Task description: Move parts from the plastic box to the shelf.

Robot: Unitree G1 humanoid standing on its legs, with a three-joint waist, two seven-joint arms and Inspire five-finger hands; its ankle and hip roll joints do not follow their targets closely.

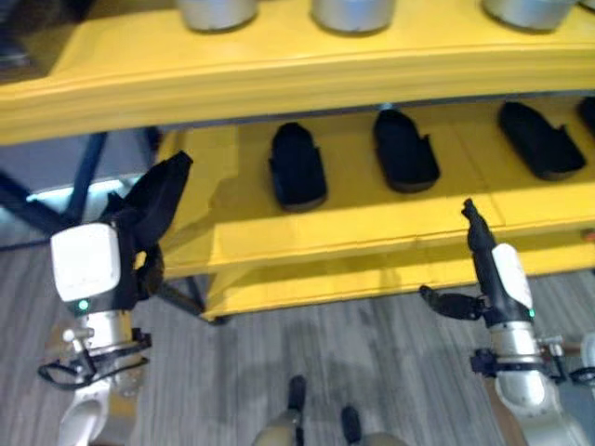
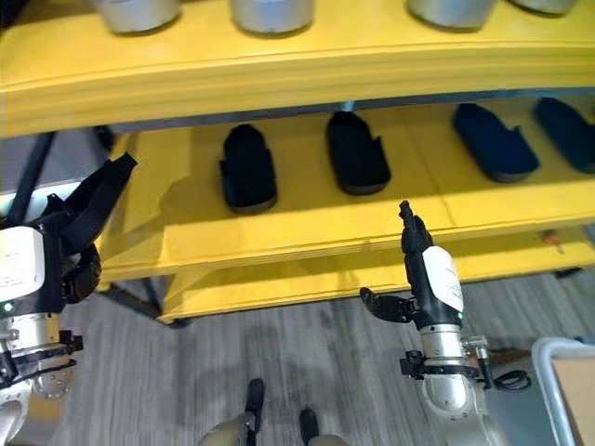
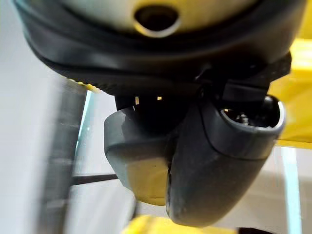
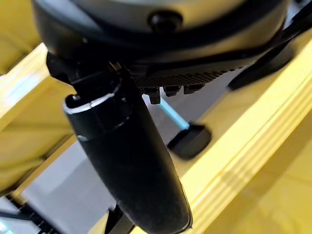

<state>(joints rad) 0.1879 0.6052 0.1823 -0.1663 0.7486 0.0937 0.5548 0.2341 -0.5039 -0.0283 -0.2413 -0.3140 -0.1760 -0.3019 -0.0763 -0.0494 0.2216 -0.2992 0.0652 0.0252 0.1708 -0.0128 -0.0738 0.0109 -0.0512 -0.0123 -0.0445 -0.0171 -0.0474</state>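
**Black part carried up to the yellow shelf**

At the left, the left hand (image 1: 139,243) was raised beside the end of the yellow shelf (image 1: 307,237), its fingers curled round a black part (image 1: 160,193) that stuck up and forward from its grip. The part looked like a flat, matte black moulding, though its exact shape was hard to make out. Four similar black parts (image 1: 297,165) lay on the middle tier, further along. At the right, the right hand (image 2: 414,243) pointed forward with straight fingers, holding nothing. This seemed the placing step; next the carried part needed reaching over the tier's bare left end.
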